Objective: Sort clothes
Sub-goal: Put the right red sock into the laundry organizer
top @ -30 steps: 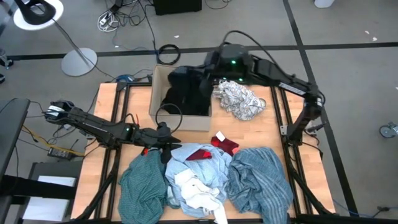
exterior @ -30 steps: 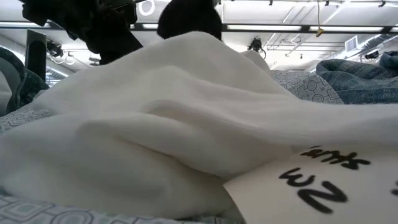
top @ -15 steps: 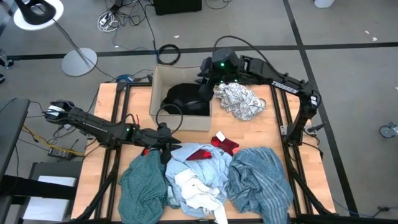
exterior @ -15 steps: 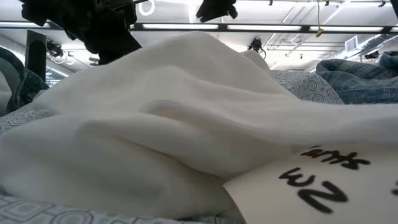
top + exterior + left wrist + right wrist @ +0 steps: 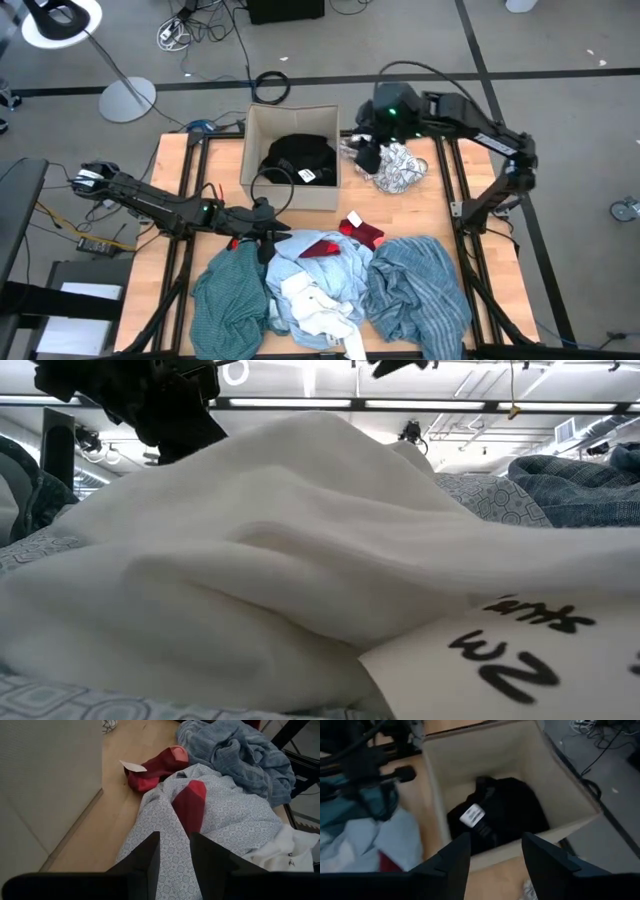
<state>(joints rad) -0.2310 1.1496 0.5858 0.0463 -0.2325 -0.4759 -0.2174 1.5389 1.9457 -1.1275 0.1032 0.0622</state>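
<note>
Your left gripper [image 5: 268, 240] sat fingers apart at the pile's [image 5: 330, 285] ten o'clock edge. The black garment [image 5: 298, 158] lay inside the box [image 5: 248, 150]; at its three o'clock, your right gripper [image 5: 366, 152] hung empty, fingers apart, over the patterned garment [image 5: 405, 168].

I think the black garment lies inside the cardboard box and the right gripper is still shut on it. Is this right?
Not quite. The black garment does lie inside the cardboard box, but the right gripper is open and empty, off the box, as the right wrist and high views show.
</note>
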